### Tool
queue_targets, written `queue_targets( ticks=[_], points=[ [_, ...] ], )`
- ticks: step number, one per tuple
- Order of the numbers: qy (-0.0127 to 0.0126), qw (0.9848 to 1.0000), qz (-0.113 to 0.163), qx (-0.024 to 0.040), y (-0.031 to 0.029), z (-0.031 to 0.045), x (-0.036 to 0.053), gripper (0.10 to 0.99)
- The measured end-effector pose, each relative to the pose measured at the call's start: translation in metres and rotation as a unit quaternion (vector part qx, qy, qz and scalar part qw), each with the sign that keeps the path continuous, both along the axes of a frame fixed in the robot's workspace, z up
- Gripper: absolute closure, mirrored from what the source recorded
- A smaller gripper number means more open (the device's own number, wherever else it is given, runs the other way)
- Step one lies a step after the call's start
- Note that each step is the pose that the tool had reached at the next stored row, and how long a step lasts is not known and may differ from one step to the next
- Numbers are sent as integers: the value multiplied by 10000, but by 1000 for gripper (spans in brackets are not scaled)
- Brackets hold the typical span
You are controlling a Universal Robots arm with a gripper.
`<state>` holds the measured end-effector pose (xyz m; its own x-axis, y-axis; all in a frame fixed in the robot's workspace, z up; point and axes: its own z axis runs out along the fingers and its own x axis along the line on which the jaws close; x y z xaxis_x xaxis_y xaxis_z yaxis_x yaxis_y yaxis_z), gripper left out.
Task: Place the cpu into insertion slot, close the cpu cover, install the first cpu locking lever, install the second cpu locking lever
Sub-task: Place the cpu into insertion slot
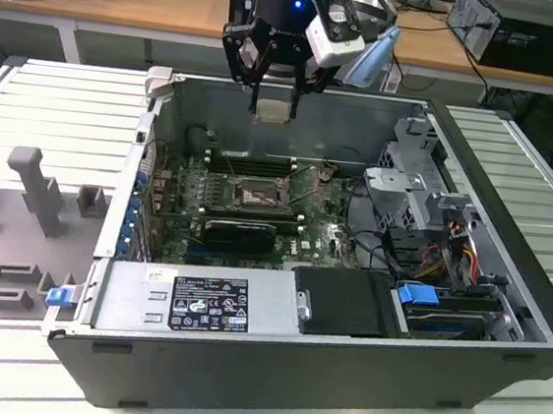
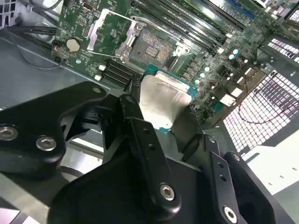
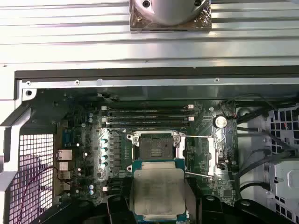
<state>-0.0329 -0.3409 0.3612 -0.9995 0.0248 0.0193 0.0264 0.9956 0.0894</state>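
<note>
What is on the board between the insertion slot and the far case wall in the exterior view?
Rows of long black memory slots lie there, beside the insertion slot; the first wrist view shows them too.

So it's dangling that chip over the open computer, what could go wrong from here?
1. The cpu hangs pinched by its edges in the jaws, high above the insertion slot. If it slips, it could drop onto the motherboard or the exposed pin field.
2. If it comes down tilted or turned, it may sit crooked and bend pins.
3. The cpu cover stands open beside the slot, so a drifting descent could clip it.
</note>
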Motion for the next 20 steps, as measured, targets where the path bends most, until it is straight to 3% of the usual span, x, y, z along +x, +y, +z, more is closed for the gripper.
queue_targets(
  ticks=[13,20],
  points=[
    [0,9989,-471,0,0,-1,-4,557],
    [0,9974,-715,0,0,-2,-4,557]
  ],
)
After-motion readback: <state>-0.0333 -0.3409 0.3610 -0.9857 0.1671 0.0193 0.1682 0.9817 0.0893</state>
